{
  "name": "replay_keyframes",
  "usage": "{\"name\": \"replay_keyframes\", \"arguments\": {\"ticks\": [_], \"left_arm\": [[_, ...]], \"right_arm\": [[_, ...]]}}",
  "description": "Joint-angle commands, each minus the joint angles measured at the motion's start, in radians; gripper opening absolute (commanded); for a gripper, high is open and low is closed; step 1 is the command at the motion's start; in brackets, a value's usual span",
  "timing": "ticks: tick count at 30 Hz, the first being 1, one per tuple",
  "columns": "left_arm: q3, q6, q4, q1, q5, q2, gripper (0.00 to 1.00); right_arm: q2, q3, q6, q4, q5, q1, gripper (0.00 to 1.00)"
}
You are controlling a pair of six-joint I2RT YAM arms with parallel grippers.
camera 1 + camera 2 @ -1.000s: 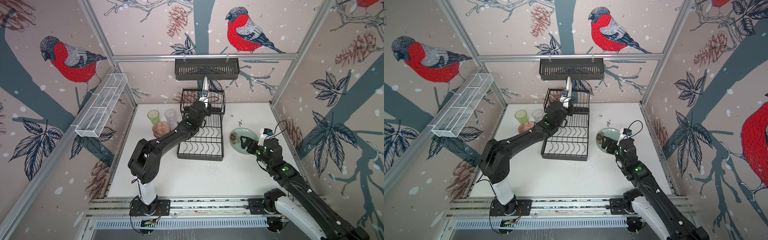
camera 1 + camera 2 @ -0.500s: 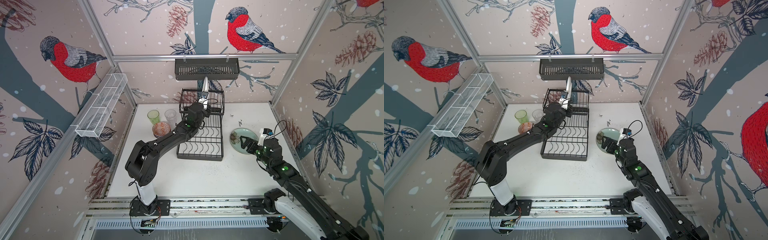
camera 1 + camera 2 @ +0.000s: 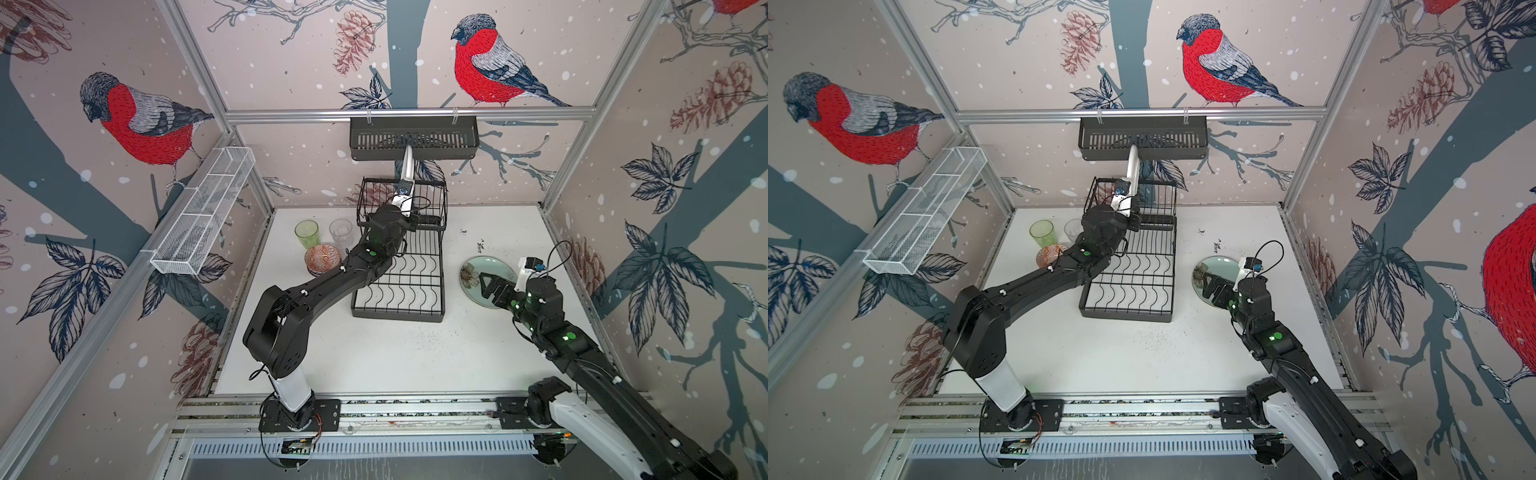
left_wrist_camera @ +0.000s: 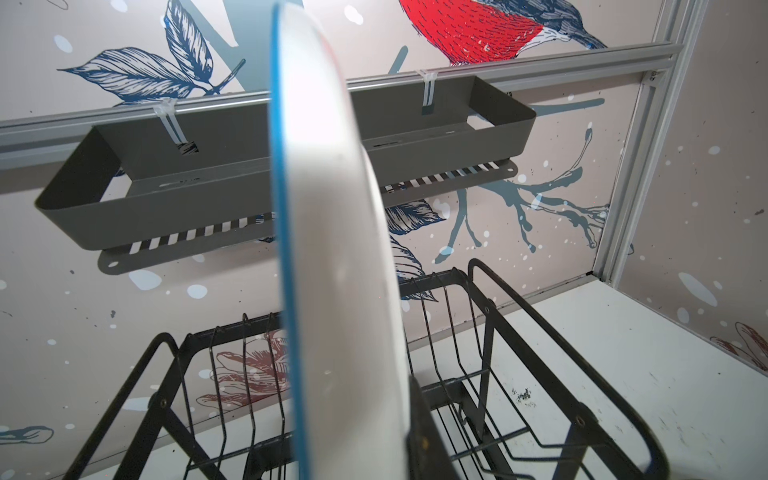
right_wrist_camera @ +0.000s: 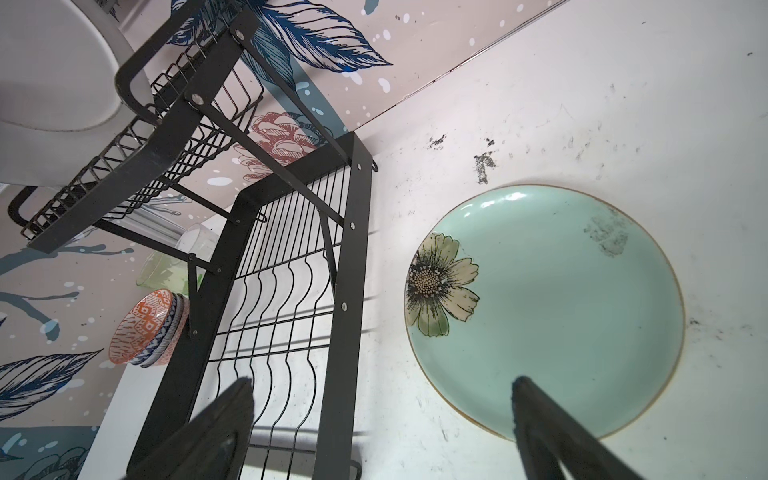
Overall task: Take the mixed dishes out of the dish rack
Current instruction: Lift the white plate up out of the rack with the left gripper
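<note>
Left wrist view: left jaws clamped on white plate (image 4: 332,249), upright and edge-on above dish rack (image 4: 579,417) slots. Right wrist view: right jaws apart over mint plate (image 5: 561,311), flat on tabletop (image 5: 582,104). Both top views: mint plate at 3 o'clock of dish rack; bowls (image 3: 322,258), green tumbler (image 3: 306,233), clear tumbler (image 3: 340,229) at 9 o'clock.

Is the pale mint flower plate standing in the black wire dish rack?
No, the plate lies flat on the white table beside the rack.
</note>
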Motion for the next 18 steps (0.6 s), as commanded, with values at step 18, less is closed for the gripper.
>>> {"name": "replay_keyframes", "arguments": {"ticks": [18], "left_arm": [[-0.007,0.04,0.114,-0.029,-0.038,-0.142,0.0]], "right_arm": [[-0.007,0.028,-0.012,0.047,-0.078,-0.044,0.96]]}}
